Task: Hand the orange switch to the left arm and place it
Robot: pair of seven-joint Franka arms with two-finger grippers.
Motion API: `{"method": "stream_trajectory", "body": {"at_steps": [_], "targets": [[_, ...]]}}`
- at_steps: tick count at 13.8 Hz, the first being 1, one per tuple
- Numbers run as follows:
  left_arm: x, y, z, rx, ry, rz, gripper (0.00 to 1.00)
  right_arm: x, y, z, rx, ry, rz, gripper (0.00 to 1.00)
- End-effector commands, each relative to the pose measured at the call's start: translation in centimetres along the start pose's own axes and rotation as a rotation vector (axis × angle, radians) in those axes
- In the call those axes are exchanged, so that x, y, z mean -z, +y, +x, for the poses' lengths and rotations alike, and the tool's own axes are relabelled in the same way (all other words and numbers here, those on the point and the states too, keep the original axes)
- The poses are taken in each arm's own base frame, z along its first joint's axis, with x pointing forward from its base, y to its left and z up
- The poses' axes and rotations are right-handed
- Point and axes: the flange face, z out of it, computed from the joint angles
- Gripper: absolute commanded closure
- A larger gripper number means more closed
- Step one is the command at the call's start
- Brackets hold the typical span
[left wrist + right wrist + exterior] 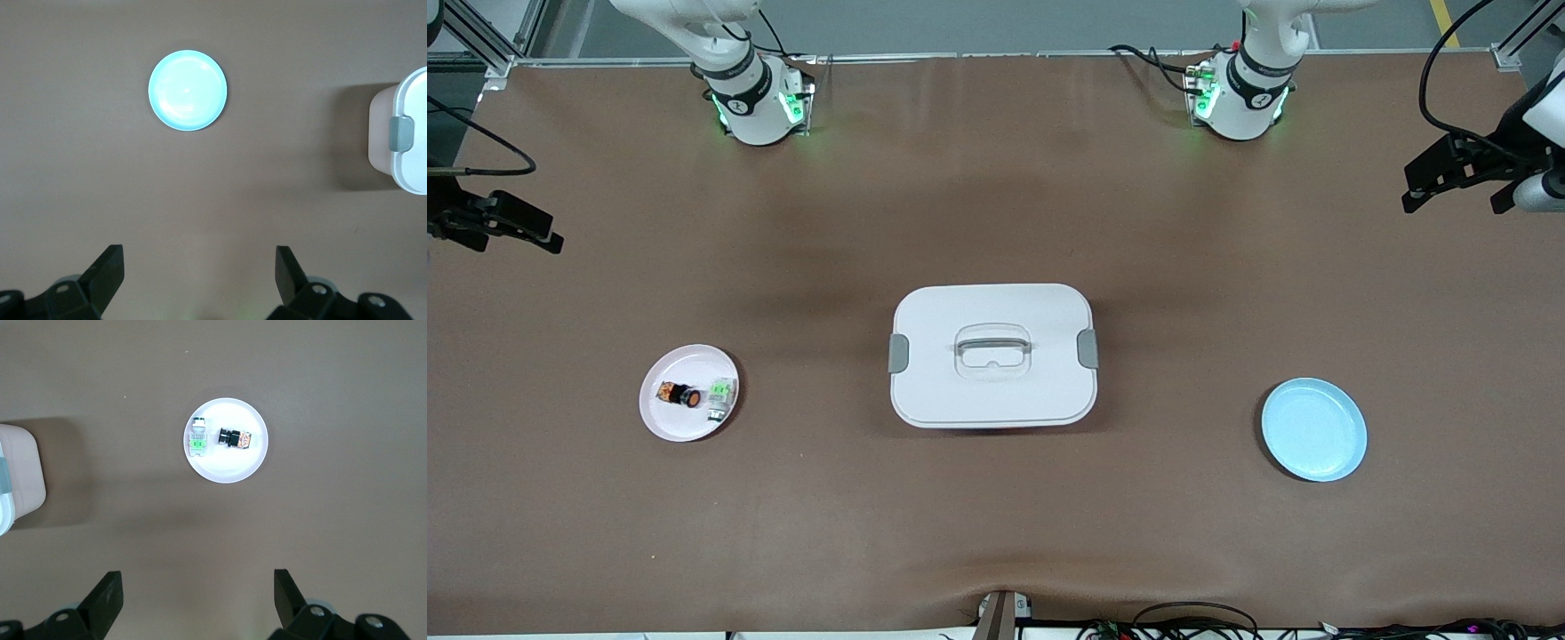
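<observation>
Brown table (996,204): your box (993,356) sits mid; orange switch (679,395) on pink plate (660,418) toward right arm's end. Left gripper (200,267) & right gripper (198,588) both spread wide, holding nothing, up in the air.

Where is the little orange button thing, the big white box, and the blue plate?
small black switch with orange cap (235,438), right wrist view, on its black body.
large white plastic box (993,391), front view, on its bare lid.
round light-blue plate (187,90), left wrist view, on its centre.
</observation>
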Motion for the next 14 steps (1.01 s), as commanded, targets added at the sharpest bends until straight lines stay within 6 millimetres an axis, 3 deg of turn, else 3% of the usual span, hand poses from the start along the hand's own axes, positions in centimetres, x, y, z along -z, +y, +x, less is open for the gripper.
{"method": "stream_trajectory", "body": {"at_steps": [1, 10, 14], "targets": [[0.6, -0.1, -0.1, -0.010, -0.010, -0.002, 0.00, 0.6, 0.2, -0.4, -0.009, 0.004, -0.009, 0.00], [0.5, -0.3, -0.2, -0.007, -0.019, -0.002, 0.00, 0.7, 0.3, -0.4, -0.013, 0.006, -0.012, 0.00], [0.5, -0.3, -0.1, -0.011, -0.018, -0.012, 0.00, 0.1, 2.2, -0.1, -0.047, -0.013, 0.000, 0.00]]}}
